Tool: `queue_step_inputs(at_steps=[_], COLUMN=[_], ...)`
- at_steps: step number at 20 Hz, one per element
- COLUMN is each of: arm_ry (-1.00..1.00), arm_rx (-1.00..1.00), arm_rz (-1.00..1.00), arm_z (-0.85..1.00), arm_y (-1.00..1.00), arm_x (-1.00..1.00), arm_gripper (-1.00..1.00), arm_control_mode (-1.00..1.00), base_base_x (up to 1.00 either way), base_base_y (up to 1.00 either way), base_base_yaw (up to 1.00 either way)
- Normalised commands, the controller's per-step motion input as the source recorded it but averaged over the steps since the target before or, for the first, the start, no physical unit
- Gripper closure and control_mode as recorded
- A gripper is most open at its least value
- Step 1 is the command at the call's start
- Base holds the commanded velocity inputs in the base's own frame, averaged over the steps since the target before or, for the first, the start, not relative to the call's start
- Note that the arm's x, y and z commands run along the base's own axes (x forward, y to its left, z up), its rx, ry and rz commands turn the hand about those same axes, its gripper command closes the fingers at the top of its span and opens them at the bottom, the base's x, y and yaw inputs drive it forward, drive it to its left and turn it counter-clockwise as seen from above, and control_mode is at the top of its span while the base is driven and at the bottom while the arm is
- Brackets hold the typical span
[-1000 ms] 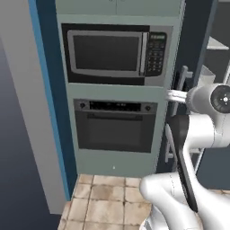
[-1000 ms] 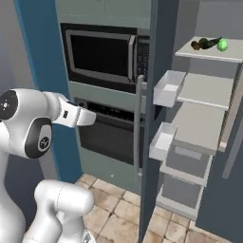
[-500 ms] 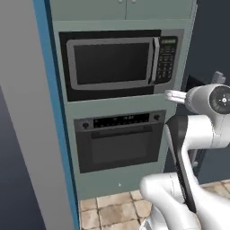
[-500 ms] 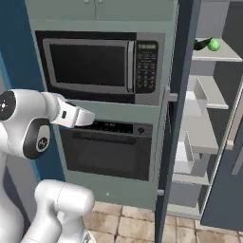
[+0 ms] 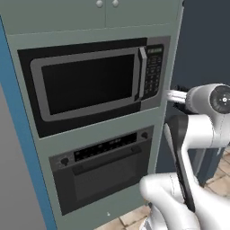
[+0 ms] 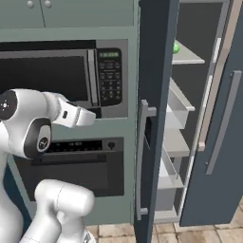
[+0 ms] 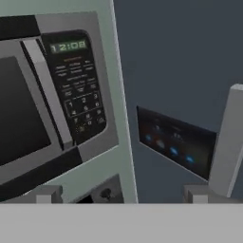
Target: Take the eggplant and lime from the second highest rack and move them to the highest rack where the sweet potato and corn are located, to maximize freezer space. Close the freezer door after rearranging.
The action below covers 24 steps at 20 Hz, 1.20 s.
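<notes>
— Freezer door (image 6: pixel 155 71) first, or the gripper?

— Nearest first. In the hand view the gripper (image 7: pixel 121 194) has its two tips standing wide apart at the bottom edge, with nothing between them. It is raised at about the height of the microwave's lower edge. From the right base view the hand points toward the door's outer face, short of it and not touching.

— What sits just ahead of it?

— The microwave (image 7: pixel 42 99), set in a grey-green wall unit (image 5: pixel 90 20). Its keypad (image 7: pixel 78 102) is on the side toward the door, under a clock reading 12:08. The oven (image 5: pixel 105 173) is below, with a dark glass front and a knob (image 7: pixel 105 193) at its corner.

— And the door itself?

— Beside that unit, swung open so the right base view sees it nearly edge-on. Its slate-blue outer face carries a dark control panel (image 7: pixel 175 142) with faint blue lights and a long grey handle (image 6: pixel 141 163). On the inner face there are two translucent bins, an upper bin (image 6: pixel 174 114) and a lower bin (image 6: pixel 167 173).

— Beyond that?

— The freezer (image 6: pixel 197 28) interior, dark at the back, with pale shelves one above another. On the highest shelf (image 6: pixel 187 58) a sliver of bright green peeks past the door's edge. By its colour it is the corn (image 6: pixel 176 47), but most of it is hidden. A second slate-blue panel (image 6: pixel 216 190) with its own grey handle stands at the far right.
</notes>
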Motion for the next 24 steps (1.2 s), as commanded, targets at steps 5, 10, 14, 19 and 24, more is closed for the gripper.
queue_step_inputs(at_steps=[5,10,14,19,24], arm_ry=[0.11,0.09,0.00,-0.13,-0.15], arm_rx=[0.14,0.26,0.29,0.20,0.04], arm_rz=[-0.33,-0.14,-0.03,-0.11,-0.27], arm_z=[-0.10,-0.03,-0.03,-0.22,-0.21], arm_y=[-0.33,-0.72,-0.75,-0.65,-0.59], arm_x=[0.59,0.57,0.46,0.51,0.48], arm_gripper=[-1.00,-1.00,-1.00,-1.00,-1.00], arm_control_mode=[-1.00,-1.00,-1.00,-1.00,-1.00], base_base_x=[0.00,0.00,0.00,0.00,0.00], base_base_y=[0.00,0.00,0.00,0.00,0.00], base_base_yaw=[0.00,0.00,0.00,0.00,0.00])
